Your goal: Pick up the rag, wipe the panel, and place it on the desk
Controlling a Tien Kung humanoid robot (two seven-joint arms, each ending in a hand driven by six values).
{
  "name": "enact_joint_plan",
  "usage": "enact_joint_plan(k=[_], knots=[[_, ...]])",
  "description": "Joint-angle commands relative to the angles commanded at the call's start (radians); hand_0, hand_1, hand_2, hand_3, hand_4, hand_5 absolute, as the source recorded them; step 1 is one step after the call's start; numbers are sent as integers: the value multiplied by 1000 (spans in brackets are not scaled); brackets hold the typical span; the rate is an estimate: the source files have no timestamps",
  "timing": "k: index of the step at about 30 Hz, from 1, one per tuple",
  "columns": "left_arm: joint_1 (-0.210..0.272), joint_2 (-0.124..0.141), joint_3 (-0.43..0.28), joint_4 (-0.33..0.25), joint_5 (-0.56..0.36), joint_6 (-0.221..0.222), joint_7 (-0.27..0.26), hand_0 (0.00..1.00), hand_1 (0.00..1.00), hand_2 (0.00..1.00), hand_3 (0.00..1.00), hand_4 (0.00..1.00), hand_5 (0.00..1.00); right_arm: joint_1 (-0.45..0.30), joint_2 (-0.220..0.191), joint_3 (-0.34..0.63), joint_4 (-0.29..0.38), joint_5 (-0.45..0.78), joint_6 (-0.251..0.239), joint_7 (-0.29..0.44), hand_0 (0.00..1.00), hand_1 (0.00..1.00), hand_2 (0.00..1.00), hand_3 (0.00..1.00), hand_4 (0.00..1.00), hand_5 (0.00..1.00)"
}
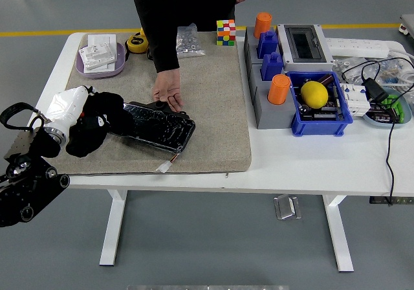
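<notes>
While the left hand [90, 123] comes in from the left of the panel [155, 125], its fingers are buried in the dark rag [96, 129] and appear curled around it, so I judge it to be gripping the cloth. That rag sits bunched at the panel's left end, touching or overlapping its edge, on the grey mat [213, 102]. It looks soft and light, a floppy thing that will fold and drag rather than slide cleanly, so a bunched grasp through its middle seems the safest hold. To the right of the rag, the panel lies flat and glossy black, stiff and probably slippery; a small white connector [164, 167] trails from its near edge. Just beyond the panel's far edge, a person's hand [167, 90] rests with its fingertips at that edge, seemingly steadying it. No right hand shows anywhere to the right of the panel.
</notes>
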Motion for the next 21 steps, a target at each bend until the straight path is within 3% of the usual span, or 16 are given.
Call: enact_joint_plan(k=[12, 21], knots=[[1, 3, -64, 34, -1, 17, -23, 218, 188, 525, 434, 287, 2, 3, 3, 2, 0, -1, -1, -1, 717, 622, 667, 582, 974, 544], [-21, -10, -47, 157, -116, 67, -90, 219, 191, 523, 445, 280, 2, 10, 4, -1, 1, 1, -3, -4, 717, 622, 666, 582, 974, 544]])
